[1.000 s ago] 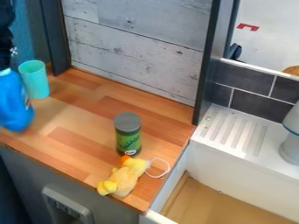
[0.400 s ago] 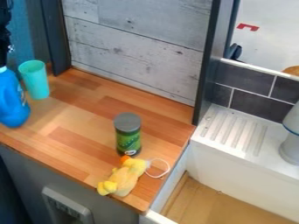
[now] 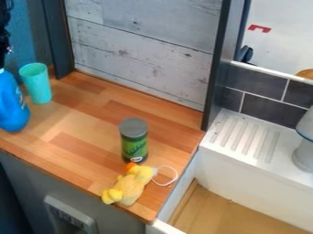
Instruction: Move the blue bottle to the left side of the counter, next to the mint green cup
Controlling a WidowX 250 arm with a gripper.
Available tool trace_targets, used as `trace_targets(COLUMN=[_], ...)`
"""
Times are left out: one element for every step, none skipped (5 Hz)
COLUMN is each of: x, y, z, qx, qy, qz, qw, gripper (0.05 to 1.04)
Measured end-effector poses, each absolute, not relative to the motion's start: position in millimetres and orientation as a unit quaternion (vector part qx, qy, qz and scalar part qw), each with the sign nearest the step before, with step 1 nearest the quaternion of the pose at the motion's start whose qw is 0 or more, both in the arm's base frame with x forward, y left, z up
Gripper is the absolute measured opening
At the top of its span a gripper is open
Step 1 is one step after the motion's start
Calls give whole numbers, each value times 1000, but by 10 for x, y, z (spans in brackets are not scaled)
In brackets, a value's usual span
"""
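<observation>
Blue bottle [image 3: 12, 106] below your gripper [image 3: 5, 45], at the left of the wooden counter [image 3: 79, 123].
You see part of its label on the right flank; its long axis runs near upright, neck up toward the jaws, though you cannot tell whether they are open or closed on it. A turquoise cup [image 3: 36, 84] stands just beside it; a green can [image 3: 134, 144] with a printed label stands upright near the yellow plush toy [image 3: 129, 185].

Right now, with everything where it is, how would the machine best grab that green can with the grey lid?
Probably from above, closing on opposite sides just under the grey lid. The green can stands upright, its sides look round and straight, and nothing covers its top. The yellow plush toy lies by its foot on the camera's side, so gripping high should avoid it.
</observation>
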State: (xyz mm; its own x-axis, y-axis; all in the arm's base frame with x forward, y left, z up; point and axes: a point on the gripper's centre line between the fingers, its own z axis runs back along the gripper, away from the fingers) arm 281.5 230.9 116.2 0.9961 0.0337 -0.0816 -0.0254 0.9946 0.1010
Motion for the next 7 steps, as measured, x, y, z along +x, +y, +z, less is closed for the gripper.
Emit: trace_targets(x=[2800, 2780, 2819, 2839, 2943, 3006, 3005], y=[2265, 2238, 2175, 1992, 1466, 997, 488], z=[1048, 1067, 1381, 1681, 1796, 1713, 1571], qx=[26, 6, 14, 32, 32, 32, 9], qy=[58, 53, 2, -42, -65, -45, -24], qz=[12, 11, 10, -14, -75, -60, -80], qw=[998, 999, 1000, 999, 995, 997, 996], gripper=[817, 1007, 1007, 1003, 1003, 1003, 1003])
